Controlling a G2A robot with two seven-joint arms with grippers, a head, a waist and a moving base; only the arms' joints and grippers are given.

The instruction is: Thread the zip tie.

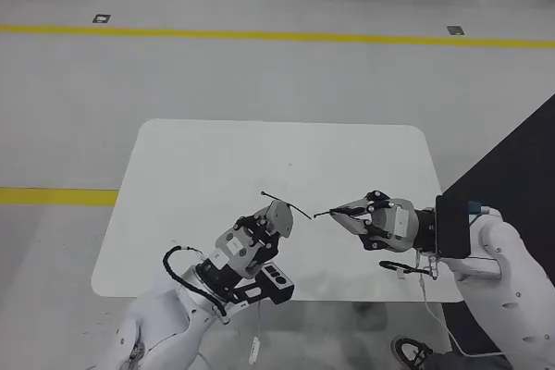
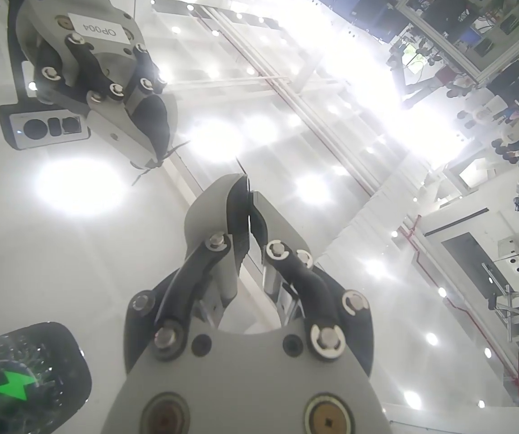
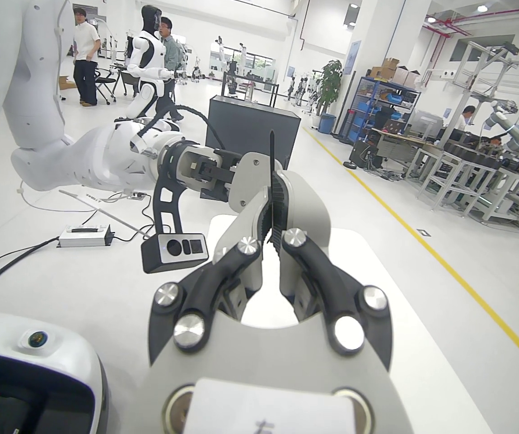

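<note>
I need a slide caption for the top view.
Over a white table, left end effector pinches one black strand, right end effector a second strand, tips nearly meeting.

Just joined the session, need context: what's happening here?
Both arms are held above the white table. The left gripper is shut on a thin black zip tie, and the right gripper is shut on another black strip whose tip points at it. The two ends are close but apart; nothing is threaded yet.
</note>
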